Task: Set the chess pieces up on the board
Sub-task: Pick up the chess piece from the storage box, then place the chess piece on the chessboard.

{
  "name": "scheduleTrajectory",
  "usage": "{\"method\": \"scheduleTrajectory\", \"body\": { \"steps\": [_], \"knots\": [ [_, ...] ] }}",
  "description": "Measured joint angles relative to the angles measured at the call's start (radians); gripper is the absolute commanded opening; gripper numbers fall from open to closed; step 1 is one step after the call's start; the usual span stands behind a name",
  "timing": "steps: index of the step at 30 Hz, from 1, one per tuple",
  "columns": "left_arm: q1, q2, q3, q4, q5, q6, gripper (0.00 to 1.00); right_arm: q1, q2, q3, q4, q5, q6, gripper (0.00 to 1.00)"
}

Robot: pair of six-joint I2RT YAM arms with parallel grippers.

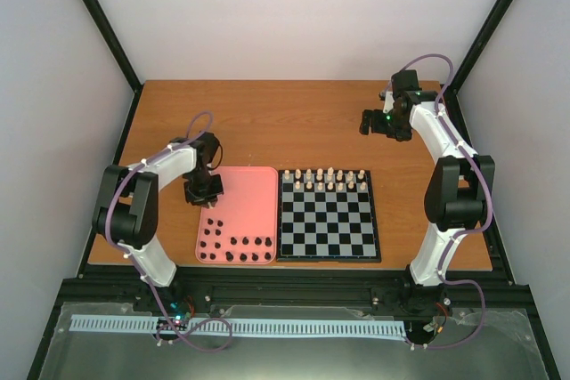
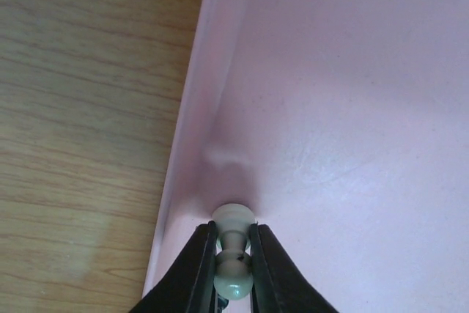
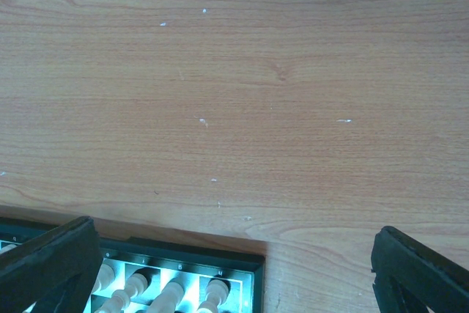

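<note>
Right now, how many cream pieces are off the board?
1: a cream piece pinched in the left gripper beside the wall of the pink tray. The left arm may hide others; the rest visible in the tray are black pieces.

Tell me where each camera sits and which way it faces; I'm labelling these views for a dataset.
Top external: above and behind the arm bases, looking down on the table, pink tray and board; both arms show.
Left wrist: on the left arm, looking down at the tray's wall; left tool shut on a cream piece.
Right wrist: on the right arm, looking over the table to the board's corner; right tool open.
Shared: top and left wrist see the tray.
</note>
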Motion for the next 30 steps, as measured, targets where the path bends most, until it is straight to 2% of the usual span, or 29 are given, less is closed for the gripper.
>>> {"method": "scheduleTrajectory", "body": {
  "steps": [7,14,18,23,30],
  "knots": [
    [-0.058,0.004,0.124,-0.098,0.027,0.034,0.01,0.0,0.0,0.0,0.0,0.0,0.0,1.0],
    [-0.303,0.126,0.414,-0.19,0.101,0.058,0.01,0.0,0.0,0.0,0.0,0.004,0.0,1.0],
    [-0.384,0.221,0.536,-0.213,0.122,0.065,0.01,0.0,0.0,0.0,0.0,0.005,0.0,1.0],
    [-0.435,0.336,0.637,-0.224,0.132,0.079,0.01,0.0,0.0,0.0,0.0,0.008,0.0,1.0],
    [-0.447,0.437,0.718,-0.226,0.123,0.083,0.01,0.0,0.001,0.0,0.0,0.008,-0.004,1.0]
  ]
}}
